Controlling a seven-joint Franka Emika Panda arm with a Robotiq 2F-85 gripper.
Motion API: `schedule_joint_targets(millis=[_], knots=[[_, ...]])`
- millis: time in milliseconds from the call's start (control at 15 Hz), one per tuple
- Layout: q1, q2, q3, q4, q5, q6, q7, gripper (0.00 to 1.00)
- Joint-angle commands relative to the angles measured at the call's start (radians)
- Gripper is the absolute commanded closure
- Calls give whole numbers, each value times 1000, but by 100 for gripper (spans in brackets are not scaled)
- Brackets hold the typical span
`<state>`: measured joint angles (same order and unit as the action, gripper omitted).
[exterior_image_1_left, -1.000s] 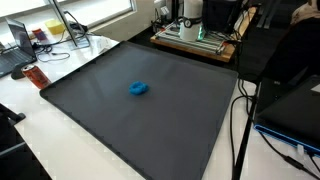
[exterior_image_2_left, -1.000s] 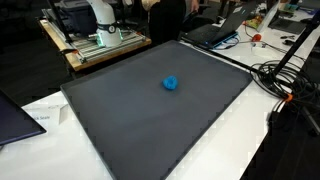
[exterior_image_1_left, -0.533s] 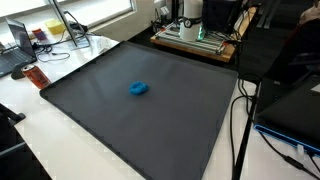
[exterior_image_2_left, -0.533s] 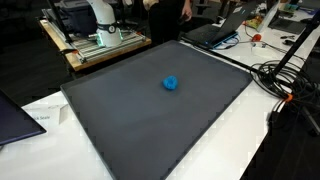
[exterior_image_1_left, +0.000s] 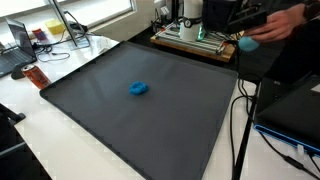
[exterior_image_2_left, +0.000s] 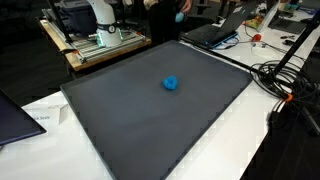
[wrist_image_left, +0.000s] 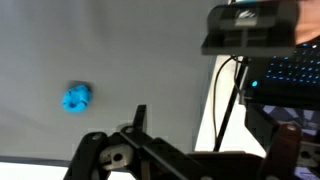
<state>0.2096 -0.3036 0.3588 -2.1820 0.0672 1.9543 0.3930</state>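
Hovering high over the dark mat, jaws spread and empty, seemingly to keep it in sight, the gripper is looking down on the small blue object lying loose near the mat's middle, the robot base standing past the mat's far edge

A lump is lying near the middle of a mat that is covering a table; cables are trailing beside the mat's edge.

Both exterior views overlook the dark mat, wrist view nearer
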Motion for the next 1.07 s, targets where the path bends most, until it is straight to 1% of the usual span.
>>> schedule_joint_targets(millis=[0,333,467,600,733,800,1000], knots=[[55,-7,-35,-1,93,26,-152,0],[76,-1,-72,3,167,13,-318,0],[75,0,-87,5,184,7,-365,9],[74,1,-97,6,196,3,-398,8],[73,2,-105,5,205,2,-424,11],[71,3,-107,4,203,0,-431,14],[67,-5,-122,-12,208,4,-457,15]])
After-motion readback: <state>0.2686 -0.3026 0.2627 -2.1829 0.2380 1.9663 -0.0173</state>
